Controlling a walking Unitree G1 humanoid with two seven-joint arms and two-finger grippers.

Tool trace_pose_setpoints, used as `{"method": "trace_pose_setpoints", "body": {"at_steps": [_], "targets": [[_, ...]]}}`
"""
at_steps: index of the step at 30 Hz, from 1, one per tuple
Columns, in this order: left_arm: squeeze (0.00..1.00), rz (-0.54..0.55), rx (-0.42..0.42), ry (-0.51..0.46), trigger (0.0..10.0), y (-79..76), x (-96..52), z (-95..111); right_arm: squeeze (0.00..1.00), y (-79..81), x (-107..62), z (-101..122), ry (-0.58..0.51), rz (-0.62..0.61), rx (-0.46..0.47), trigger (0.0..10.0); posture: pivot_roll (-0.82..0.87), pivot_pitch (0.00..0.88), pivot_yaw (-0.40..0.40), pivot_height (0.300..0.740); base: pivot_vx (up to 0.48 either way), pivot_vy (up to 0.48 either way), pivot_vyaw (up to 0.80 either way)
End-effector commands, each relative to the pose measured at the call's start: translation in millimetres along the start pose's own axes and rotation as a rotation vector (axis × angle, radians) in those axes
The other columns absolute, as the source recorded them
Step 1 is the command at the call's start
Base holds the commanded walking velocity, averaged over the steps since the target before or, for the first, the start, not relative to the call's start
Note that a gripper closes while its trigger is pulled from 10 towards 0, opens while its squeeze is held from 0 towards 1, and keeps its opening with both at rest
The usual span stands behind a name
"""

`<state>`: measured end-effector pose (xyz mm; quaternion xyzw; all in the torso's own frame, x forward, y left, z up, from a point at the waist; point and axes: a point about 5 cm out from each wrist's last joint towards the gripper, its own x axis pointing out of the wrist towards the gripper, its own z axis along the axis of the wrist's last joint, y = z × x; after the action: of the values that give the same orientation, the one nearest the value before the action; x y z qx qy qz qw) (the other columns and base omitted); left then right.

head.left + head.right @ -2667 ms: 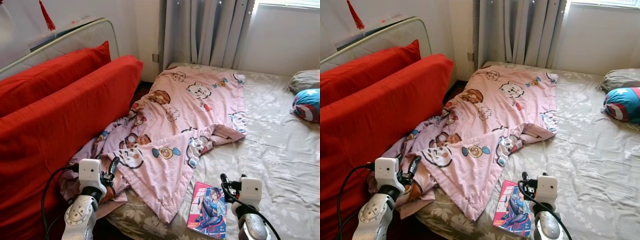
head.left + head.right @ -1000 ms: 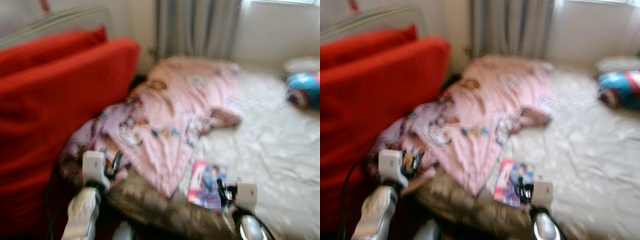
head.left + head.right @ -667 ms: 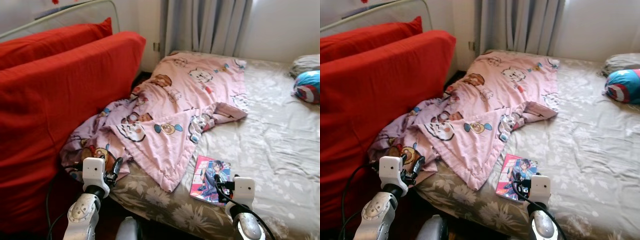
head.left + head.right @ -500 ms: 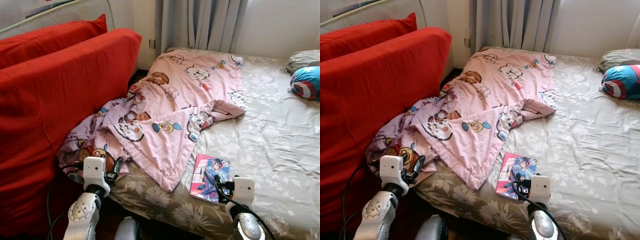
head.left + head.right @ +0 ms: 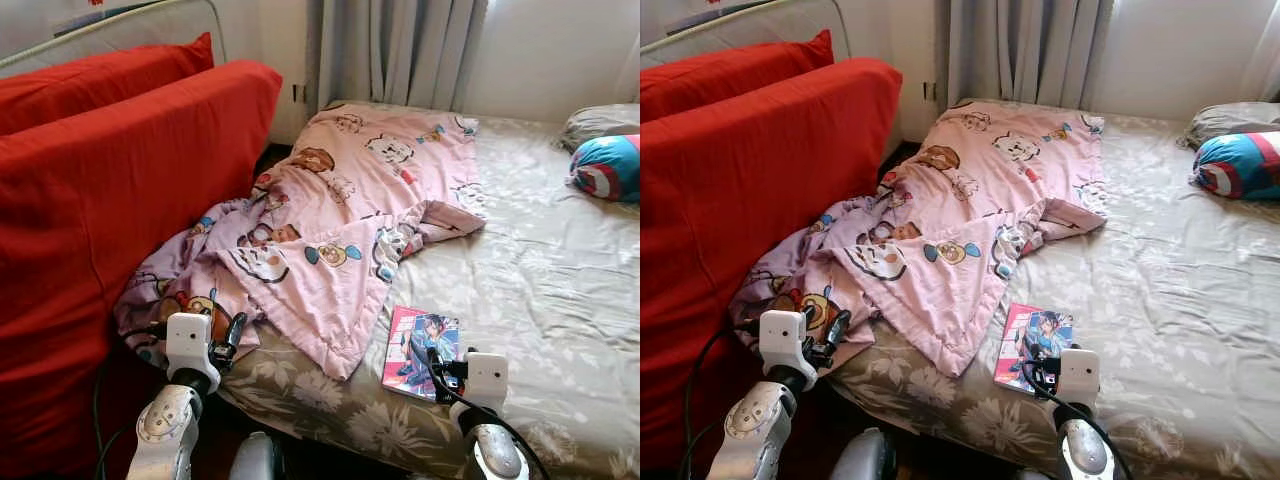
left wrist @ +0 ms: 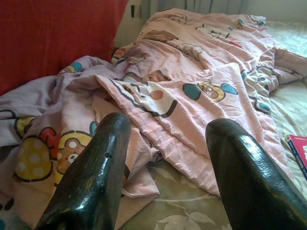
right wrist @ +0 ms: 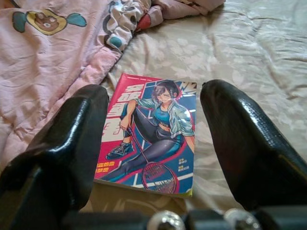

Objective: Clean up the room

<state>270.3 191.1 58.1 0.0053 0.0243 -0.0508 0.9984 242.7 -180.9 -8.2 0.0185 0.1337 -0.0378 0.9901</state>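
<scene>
Pink cartoon blanket [image 5: 340, 230] sprawls across the bed [image 5: 560, 290]; right wrist view reveals the comic book [image 7: 151, 132] cover, right end effector [image 7: 153, 143] released; left end effector [image 6: 165, 163] released too.

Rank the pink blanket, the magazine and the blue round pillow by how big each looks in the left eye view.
1. Pink blanket: by far the largest, spread over the bed's left side.
2 and 3. Magazine and blue round pillow: they look about alike. The pillow is cut off by the picture's edge and lies farther away, so no ranking.

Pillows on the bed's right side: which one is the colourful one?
The nearer pillow, blue with red-and-white rings. The other pillow behind it is plain grey.
</scene>
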Motion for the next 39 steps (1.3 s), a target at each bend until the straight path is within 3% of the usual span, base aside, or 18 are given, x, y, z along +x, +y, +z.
{"method": "trace_pose_setpoints", "body": {"at_steps": [1,5,39], "targets": [[0.0,-0.004,-0.008,-0.006,10.0,0.1,2.4,2.6,0.0,0.3,1.8,-0.2,0.015,-0.001,-0.006,10.0,0.01,0.028,0.004,0.631,0.0,0.0,0.0],[0.0,-0.007,-0.008,-0.004,10.0,-0.4,3.1,2.7,0.0,2.1,2.5,-0.9,0.024,0.012,-0.007,10.0,0.01,0.026,0.005,0.616,0.0,0.0,0.0],[0.0,-0.028,-0.006,0.002,10.0,-3.5,6.0,3.5,0.0,7.7,2.5,1.1,-0.006,0.04,-0.005,10.0,0.01,0.021,0.012,0.616,0.0,0.0,0.0]]}}
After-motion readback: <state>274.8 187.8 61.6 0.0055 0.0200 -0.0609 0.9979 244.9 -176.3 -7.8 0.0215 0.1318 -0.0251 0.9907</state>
